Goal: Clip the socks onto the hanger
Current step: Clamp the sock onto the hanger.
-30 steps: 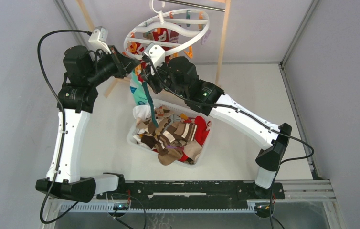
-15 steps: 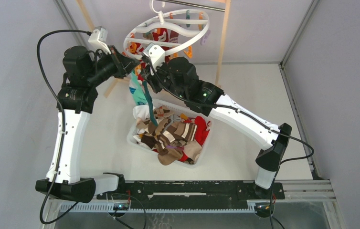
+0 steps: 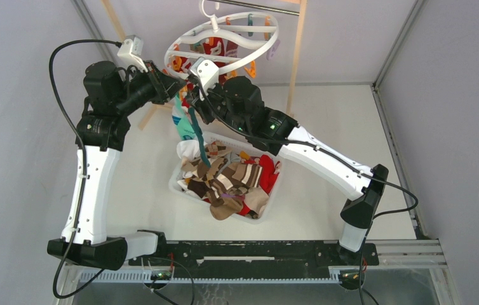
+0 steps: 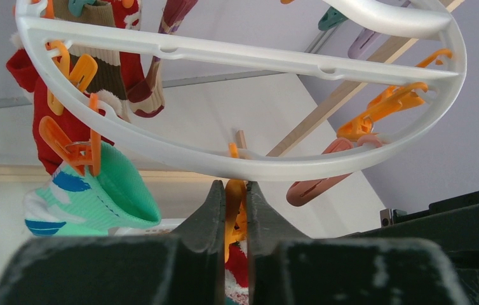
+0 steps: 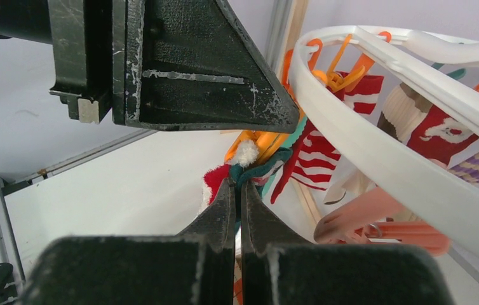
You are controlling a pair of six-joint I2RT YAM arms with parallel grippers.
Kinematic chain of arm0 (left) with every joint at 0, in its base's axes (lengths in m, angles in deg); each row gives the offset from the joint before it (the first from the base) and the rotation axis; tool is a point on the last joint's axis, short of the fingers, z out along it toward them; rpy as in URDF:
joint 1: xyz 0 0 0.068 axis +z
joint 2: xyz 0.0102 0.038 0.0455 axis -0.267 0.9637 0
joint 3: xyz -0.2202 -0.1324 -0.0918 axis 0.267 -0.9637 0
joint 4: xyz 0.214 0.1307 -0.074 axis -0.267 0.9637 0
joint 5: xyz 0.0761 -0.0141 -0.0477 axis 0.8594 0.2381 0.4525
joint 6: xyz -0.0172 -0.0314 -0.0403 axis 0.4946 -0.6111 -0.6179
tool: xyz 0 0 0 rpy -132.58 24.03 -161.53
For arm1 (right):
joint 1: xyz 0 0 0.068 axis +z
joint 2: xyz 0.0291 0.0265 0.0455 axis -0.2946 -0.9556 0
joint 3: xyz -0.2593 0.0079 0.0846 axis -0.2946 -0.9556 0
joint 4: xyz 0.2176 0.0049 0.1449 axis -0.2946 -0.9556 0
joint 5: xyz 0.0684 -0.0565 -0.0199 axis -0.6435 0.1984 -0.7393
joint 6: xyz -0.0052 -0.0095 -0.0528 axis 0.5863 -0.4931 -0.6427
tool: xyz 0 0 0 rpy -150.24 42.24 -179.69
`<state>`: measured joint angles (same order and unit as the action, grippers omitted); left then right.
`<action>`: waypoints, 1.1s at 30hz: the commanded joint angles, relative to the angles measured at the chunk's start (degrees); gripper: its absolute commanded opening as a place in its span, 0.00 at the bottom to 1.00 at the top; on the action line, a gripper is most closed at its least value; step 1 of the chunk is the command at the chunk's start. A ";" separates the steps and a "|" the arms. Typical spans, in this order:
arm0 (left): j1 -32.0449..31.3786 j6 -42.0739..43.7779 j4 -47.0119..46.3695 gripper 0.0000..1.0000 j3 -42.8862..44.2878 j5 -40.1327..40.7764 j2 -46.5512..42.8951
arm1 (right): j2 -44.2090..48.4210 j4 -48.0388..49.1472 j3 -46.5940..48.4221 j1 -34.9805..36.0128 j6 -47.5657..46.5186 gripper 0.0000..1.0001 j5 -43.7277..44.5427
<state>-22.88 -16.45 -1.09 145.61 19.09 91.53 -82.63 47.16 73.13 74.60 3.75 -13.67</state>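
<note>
Both arms are reared up, elbows bent, meeting under the near rim of the white plastic ring hanger (image 4: 275, 170), which hangs tilted. The left claw (image 4: 234, 185) squeezes 1 orange peg (image 4: 234, 219) below that rim. The right claw (image 5: 237, 184) pinches the cuff of a soft dark green sock (image 3: 202, 147), whose length dangles straight down toward the tub (image 3: 180, 184) of heaped socks (image 3: 227, 181).
</note>
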 commanded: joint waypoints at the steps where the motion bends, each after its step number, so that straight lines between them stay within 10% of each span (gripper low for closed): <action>1: -0.36 0.87 -0.81 0.27 0.40 0.67 -1.82 | 2.18 3.54 2.23 0.25 -0.15 0.00 -0.57; 9: -0.37 1.11 -0.64 0.32 0.57 0.78 -1.99 | 2.27 3.69 1.93 -0.25 0.06 0.00 -0.53; 22: -0.12 3.20 2.00 0.99 2.83 2.22 -4.11 | 2.09 3.07 1.91 -1.47 2.22 0.00 -2.04; 33: 6.14 7.56 7.13 0.96 -10.37 -10.41 -12.25 | 1.74 1.64 2.81 -2.83 6.48 0.05 -5.86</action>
<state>-18.49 -12.18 4.46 141.92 16.69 82.57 -82.63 47.36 73.13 72.57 7.27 -17.03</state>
